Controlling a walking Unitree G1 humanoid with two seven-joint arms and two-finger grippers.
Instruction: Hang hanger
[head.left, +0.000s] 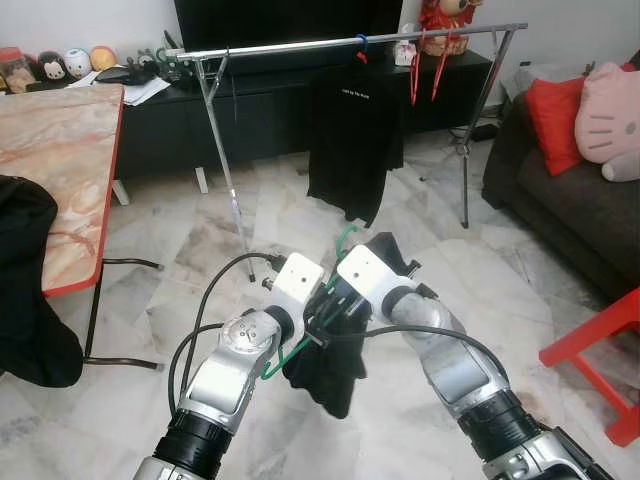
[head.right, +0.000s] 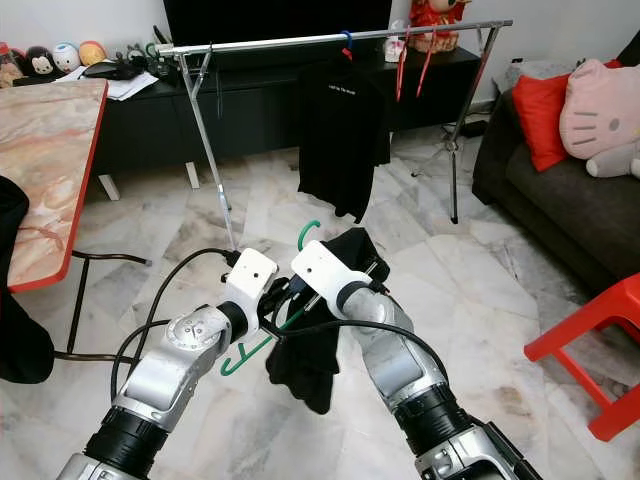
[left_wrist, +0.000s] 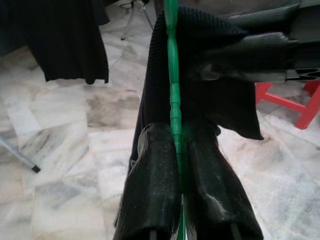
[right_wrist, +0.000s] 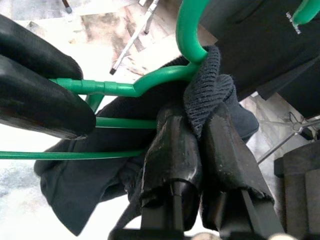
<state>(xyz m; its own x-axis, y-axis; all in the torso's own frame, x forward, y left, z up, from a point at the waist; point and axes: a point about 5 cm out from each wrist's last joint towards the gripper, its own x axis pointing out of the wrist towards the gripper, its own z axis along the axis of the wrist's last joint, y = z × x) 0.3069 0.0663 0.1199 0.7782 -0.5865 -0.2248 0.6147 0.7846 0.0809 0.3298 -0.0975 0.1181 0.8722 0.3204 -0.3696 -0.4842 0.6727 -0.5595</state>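
The left gripper (left_wrist: 176, 150) pinches the green hanger (right_wrist: 120, 89), the right gripper (right_wrist: 200, 131) pinches the dark cloth (head.left: 325, 375) that hides much of the hanger.

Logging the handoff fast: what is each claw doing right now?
Left claw: closed on the green hanger.
Right claw: closed on the dark garment draped over the hanger, beside its hook.

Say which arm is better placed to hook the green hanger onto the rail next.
Left, probably. The left gripper is shut on the green hanger itself, so it steers the hook. The right gripper pinches only the dark garment. The rail lies ahead.
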